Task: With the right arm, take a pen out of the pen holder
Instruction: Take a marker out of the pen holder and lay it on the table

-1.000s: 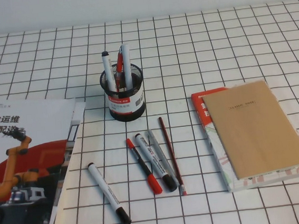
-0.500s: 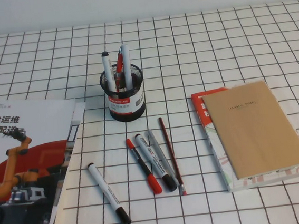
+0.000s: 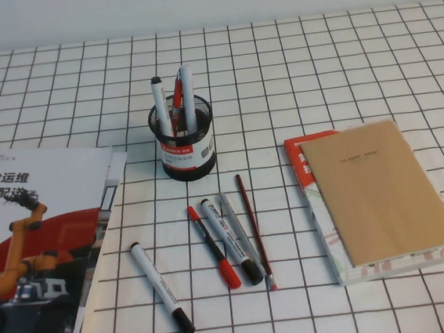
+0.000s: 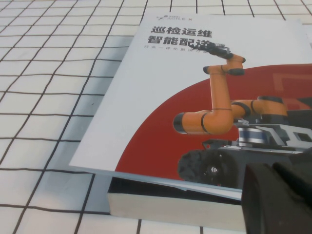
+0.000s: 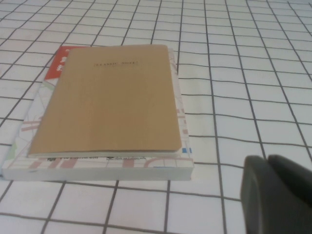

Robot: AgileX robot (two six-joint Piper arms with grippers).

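Note:
A black mesh pen holder (image 3: 183,143) stands upright at the middle of the gridded table in the high view. Two white markers (image 3: 187,99) and a red pen (image 3: 176,92) stick up out of it. Neither arm shows in the high view. My right gripper (image 5: 266,163) appears only in the right wrist view, shut and empty, low over the table beside the brown notebook (image 5: 109,97). My left gripper (image 4: 273,170) is seen only in the left wrist view, shut with nothing in it, at the near edge of the big robot-cover book (image 4: 195,97).
Several loose pens (image 3: 229,240), a pencil (image 3: 253,226) and a white marker (image 3: 161,286) lie in front of the holder. The big book (image 3: 33,248) fills the near left. The brown notebook (image 3: 378,191) lies on another book at the right.

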